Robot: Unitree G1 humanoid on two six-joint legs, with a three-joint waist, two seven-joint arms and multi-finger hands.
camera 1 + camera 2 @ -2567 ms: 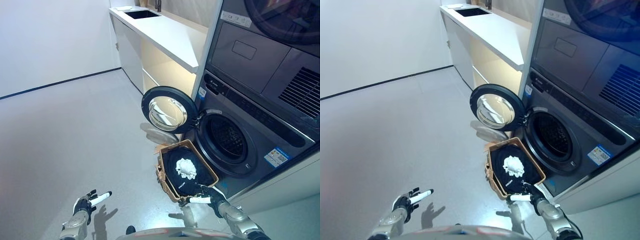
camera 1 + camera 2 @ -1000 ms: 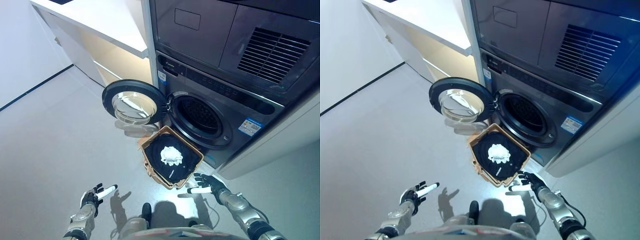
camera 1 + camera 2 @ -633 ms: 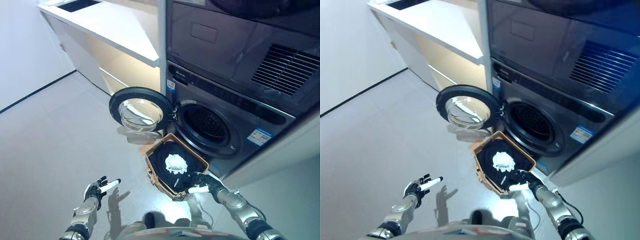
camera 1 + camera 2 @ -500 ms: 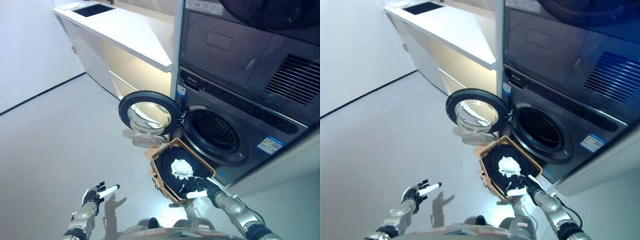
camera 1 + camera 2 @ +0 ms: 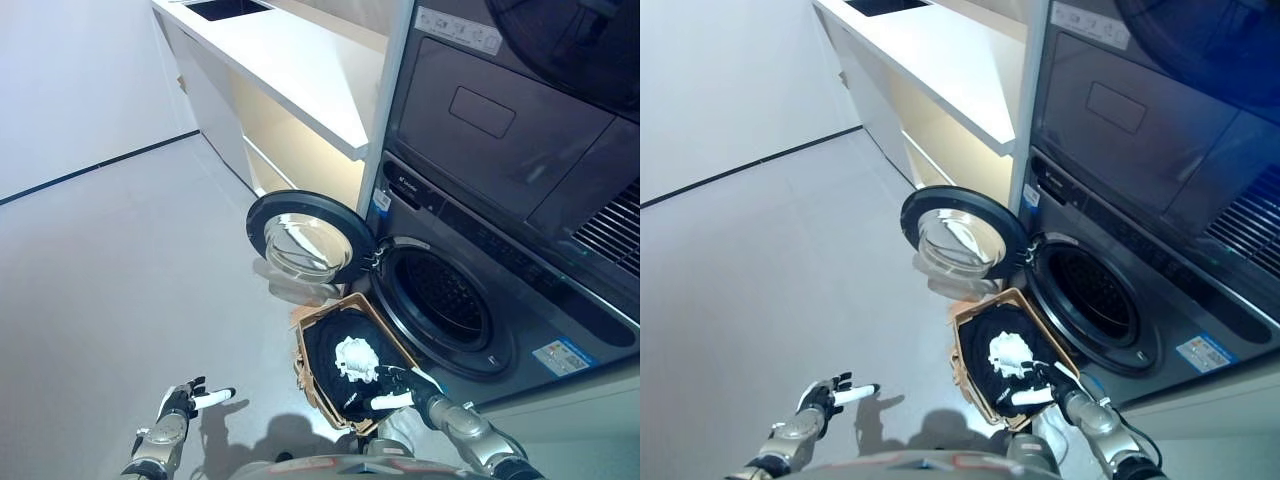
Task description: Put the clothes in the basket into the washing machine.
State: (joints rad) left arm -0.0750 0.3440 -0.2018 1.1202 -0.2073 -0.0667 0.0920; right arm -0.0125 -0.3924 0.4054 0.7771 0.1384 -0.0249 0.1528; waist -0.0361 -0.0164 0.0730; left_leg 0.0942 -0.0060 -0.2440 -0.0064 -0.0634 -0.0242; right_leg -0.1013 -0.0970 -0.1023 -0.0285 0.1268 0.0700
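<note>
A humanoid robot reaches into a brown basket point(image 5: 309, 352) of laundry on the floor point(image 5: 130, 270) in front of a front-loading washing machine point(image 5: 470, 300), whose round door point(image 5: 308, 236) stands swung open to the left of the drum opening point(image 5: 445, 296). The step in hand looks like the first pick: the right hand point(image 5: 1048, 385), coming in from the lower right, sits over the near right corner of the basket with its fingers spread and relaxed, white tips showing, resting on or just above the dark clothes point(image 5: 345, 385); it grasps nothing that can be seen. A crumpled white garment point(image 5: 356, 356) lies on top of the dark pile, in the middle of the basket, just beyond and to the left of that hand. The left hand point(image 5: 180, 402) hangs idle and released, low at the left above bare floor, well apart from the basket.

Nothing appears to have gone into the drum yet, so the task seems near its start. The next move probably calls for the right hand to close on a bundle of cloth, the white piece being the nearest loose target, then lift it clear of the basket's rim and carry it up and to the right into the drum opening, which lies just behind the basket. The open door stands to the basket's far left, out of that path. A white counter point(image 5: 300, 70) runs along the wall beyond the machine.
</note>
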